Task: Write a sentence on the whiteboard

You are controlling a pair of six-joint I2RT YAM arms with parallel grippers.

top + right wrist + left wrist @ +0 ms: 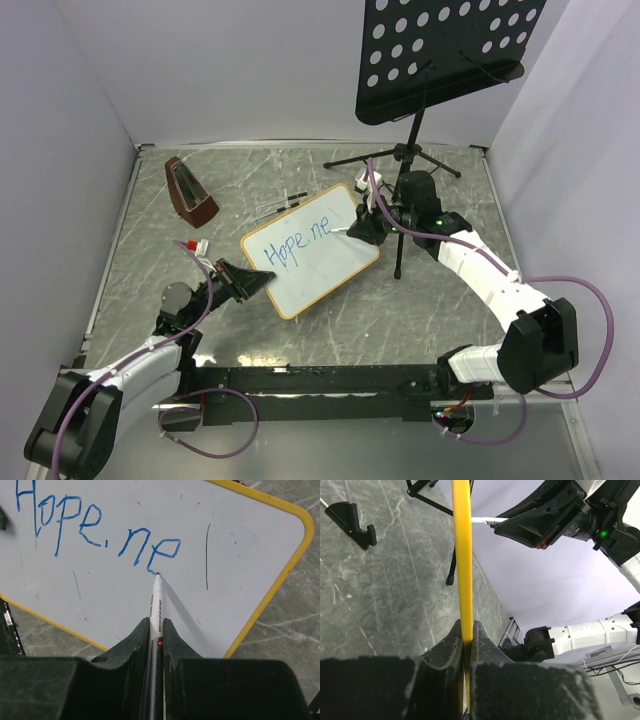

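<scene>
The whiteboard is held up tilted above the middle of the table, white with a yellow-tan frame. Blue writing on it reads "Hope. ne", also clear in the right wrist view. My left gripper is shut on the board's near-left frame edge. My right gripper is shut on a white marker. The marker's blue tip touches the board at the lower end of the "e". The marker also shows in the left wrist view.
A black music stand with a perforated plate and tripod legs stands behind the board. A brown metronome is at the back left. A small red-and-white part of my left arm shows left of the board.
</scene>
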